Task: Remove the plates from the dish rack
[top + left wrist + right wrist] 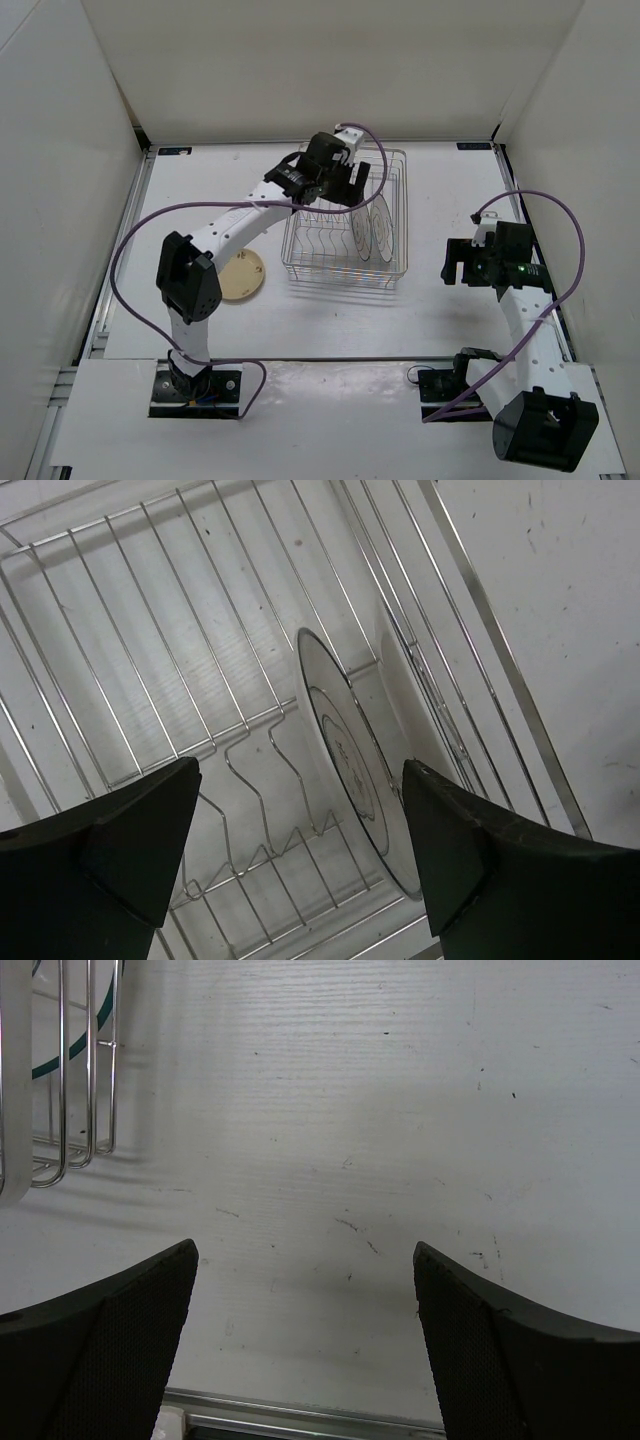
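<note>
Currently folded at a raised elbow in the lower left of the top view, then stretched up and right toward the frame's centre: the left arm [235,225]. Hangs the left gripper [352,188] over the upper part of the dish rack [330,245], angled down into the basket, jaws spread wide and gripping nothing. Through the left wrist view, between the dark fingers [130,850], shows the nearer silver plate [350,770] standing on edge among the divider wires [250,780], and the farther silver plate [400,695] just beside it, against the rack's right wall. Neither touched. Lying flat on the table [450,180], left of the rack and partly hidden by the left elbow: the tan plate [245,280]. Rising from the lower right corner, the right arm [525,320], with the right gripper [456,268] over bare table near the rack's right side, jaws parted and empty.
</note>
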Controlling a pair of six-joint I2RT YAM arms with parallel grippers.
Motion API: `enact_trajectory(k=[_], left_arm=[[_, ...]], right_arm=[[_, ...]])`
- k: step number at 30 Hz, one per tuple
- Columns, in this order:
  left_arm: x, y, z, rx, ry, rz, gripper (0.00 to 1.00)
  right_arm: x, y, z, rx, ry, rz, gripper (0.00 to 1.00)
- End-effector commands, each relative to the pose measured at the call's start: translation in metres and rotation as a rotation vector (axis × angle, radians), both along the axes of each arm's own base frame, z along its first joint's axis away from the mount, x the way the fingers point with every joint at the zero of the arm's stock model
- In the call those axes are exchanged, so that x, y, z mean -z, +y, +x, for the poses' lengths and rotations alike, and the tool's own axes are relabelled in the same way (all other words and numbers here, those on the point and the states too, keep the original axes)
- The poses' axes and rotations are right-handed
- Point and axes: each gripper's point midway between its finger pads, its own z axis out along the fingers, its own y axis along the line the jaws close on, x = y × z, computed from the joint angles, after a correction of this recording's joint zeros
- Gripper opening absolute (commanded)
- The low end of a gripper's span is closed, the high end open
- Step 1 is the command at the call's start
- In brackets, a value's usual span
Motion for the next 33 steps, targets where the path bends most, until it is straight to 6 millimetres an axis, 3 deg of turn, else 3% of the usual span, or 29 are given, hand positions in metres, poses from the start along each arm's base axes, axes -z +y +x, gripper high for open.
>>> enact_trajectory(k=[1, 9, 11, 12, 17, 18, 24, 33], left_arm=[[-0.023, 0.0, -0.002, 0.004, -0.045, 0.01, 0.91], [0.01, 0.004, -0.011, -0.013, 0.01, 0.113, 0.77], [0.015, -0.001, -0.015, -0.017, 0.015, 0.131, 0.67], [0.012, 0.003, -0.012, -0.049, -0.005, 0.155, 0.67], [0.028, -0.016, -0.023, -0.032, -0.018, 0.241, 0.66], [0.018, -0.021, -0.022, -0.041, -0.04, 0.241, 0.66], [0.039, -0.025, -0.023, -0.063, 0.005, 0.282, 0.64], [0.058, -0.022, -0.027, -0.078, 0.017, 0.339, 0.47]], right_arm=[[-0.005, -0.004, 0.006, 0.005, -0.041, -0.02, 0.9], [-0.006, 0.0, 0.005, -0.017, -0.044, -0.01, 0.9], [-0.004, 0.0, 0.004, -0.021, -0.037, -0.006, 0.9], [-0.006, 0.001, 0.005, -0.022, -0.043, -0.006, 0.9], [-0.005, 0.002, 0.004, -0.029, -0.041, -0.004, 0.9], [-0.005, 0.002, 0.004, -0.028, -0.04, -0.003, 0.9], [-0.007, 0.004, 0.003, -0.041, -0.05, 0.001, 0.9], [-0.009, 0.008, 0.002, -0.066, -0.056, 0.011, 0.9]])
